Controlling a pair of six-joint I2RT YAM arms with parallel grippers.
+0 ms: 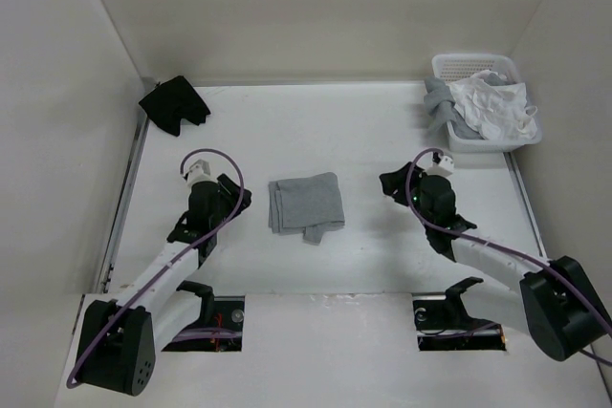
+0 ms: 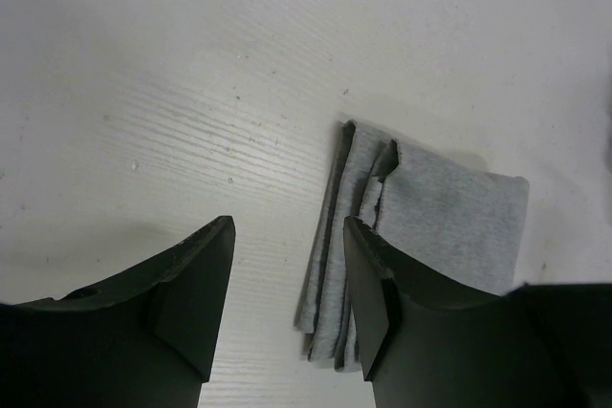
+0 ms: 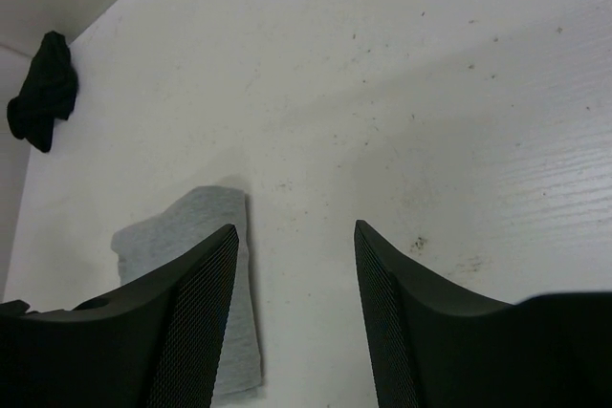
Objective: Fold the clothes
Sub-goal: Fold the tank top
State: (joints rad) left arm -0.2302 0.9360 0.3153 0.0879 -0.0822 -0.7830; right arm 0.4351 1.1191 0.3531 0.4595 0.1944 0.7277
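Both jaws stood apart and empty: the left tool [image 2: 287, 236] and right tool [image 3: 296, 236] flanked the clothes [image 1: 306, 203], folded small at mid-bench [image 1: 287, 131]. Folding looked nearly done; next, probably tucking the loose near corner.

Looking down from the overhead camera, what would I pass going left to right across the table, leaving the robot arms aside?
small black garment → folded grey tank top → white laundry basket
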